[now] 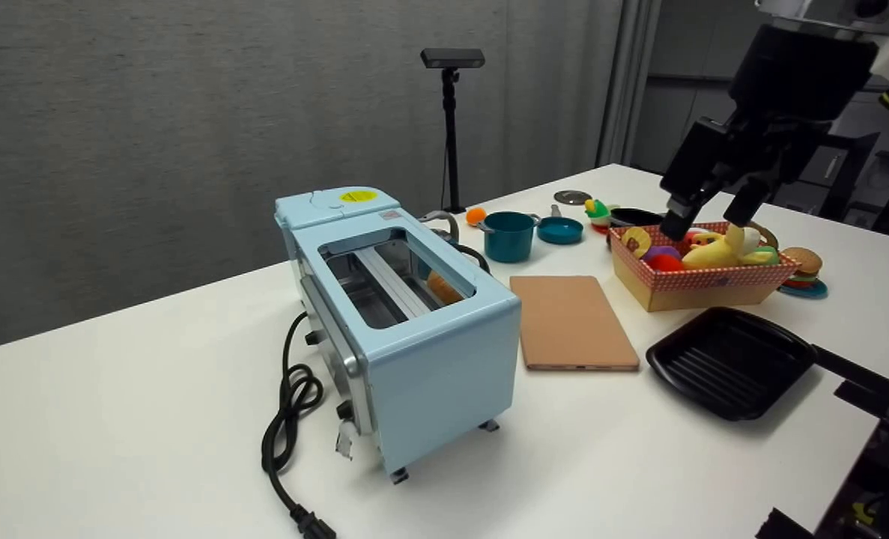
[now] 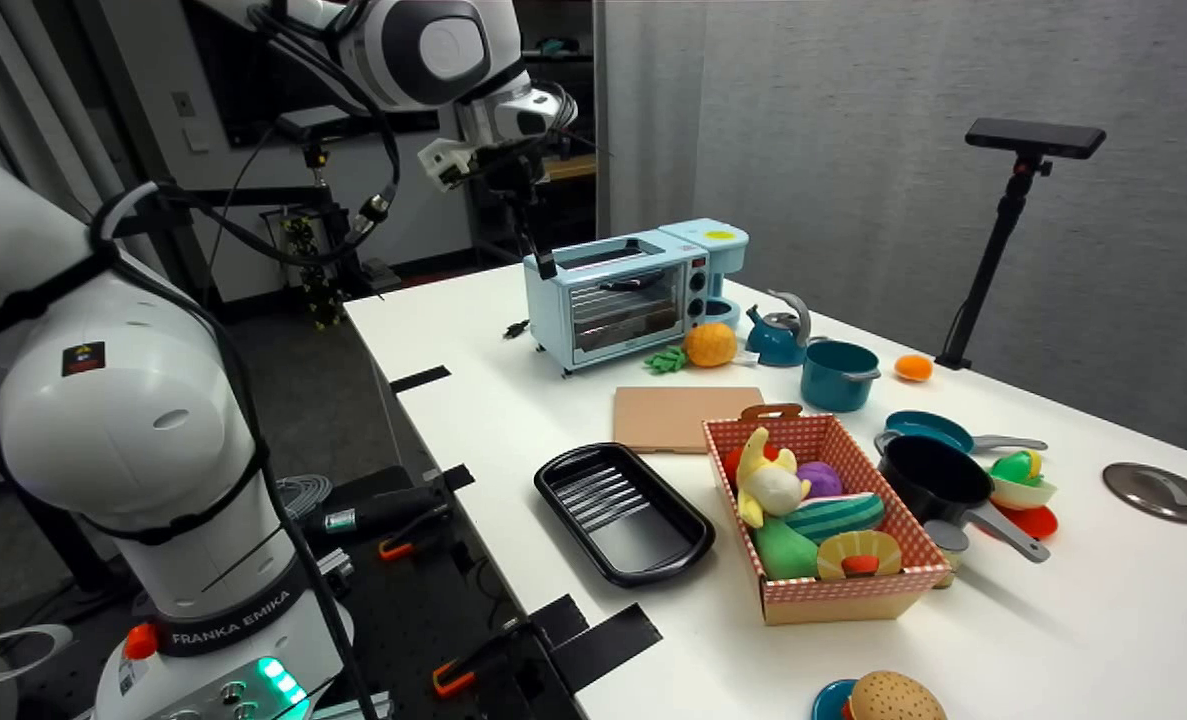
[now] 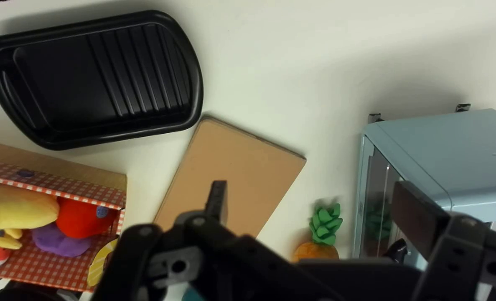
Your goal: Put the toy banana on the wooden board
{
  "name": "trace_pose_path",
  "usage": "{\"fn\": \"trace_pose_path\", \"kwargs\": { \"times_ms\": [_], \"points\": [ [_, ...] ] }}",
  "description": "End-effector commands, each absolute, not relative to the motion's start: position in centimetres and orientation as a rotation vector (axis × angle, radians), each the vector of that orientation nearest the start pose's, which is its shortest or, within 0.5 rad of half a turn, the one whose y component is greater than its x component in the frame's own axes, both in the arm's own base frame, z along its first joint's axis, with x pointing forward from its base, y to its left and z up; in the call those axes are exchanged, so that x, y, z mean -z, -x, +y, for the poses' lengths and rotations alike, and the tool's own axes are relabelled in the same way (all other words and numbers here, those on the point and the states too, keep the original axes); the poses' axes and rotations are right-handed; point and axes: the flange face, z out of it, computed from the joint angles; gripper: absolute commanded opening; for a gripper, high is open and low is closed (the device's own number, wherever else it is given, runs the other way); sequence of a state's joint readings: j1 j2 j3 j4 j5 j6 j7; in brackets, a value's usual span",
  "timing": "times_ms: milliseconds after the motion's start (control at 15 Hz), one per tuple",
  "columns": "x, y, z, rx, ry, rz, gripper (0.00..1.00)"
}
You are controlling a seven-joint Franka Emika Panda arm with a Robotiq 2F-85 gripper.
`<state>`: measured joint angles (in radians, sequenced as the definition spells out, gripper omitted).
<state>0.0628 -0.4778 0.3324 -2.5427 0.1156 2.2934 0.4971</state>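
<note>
Since the toy banana lies in the checked basket at the left edge of the wrist view, my coming move turns on going that way, past the wooden board lying between basket and toaster. My gripper is spread wide, with nothing held: in the wrist view one finger shows against the board, the other against the toaster. (In an exterior view the gripper seems to stand right over the basket, but I put that down to line of sight.) What I can see of the banana runs roughly along the basket's wall, cut off by the frame, and my fingers stand apart in much the same direction; I'd therefore expect to turn my wrist before closing across its body. A red toy sits at its end, touching or just beside, I can't tell which, and it might get pinched too. Putting the banana on the board looks undone.
</note>
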Motion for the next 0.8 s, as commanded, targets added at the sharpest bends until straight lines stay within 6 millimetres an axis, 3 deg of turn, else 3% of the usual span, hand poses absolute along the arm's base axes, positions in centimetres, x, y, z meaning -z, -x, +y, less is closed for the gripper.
{"fn": "trace_pose_path", "kwargs": {
  "times_ms": [0, 733],
  "points": [
    [-44.74, -38.42, 16.57, 0.331, 3.074, 0.291, 1.00],
    [-44.20, -38.81, 15.89, 0.305, 3.072, 0.319, 1.00]
  ]
}}
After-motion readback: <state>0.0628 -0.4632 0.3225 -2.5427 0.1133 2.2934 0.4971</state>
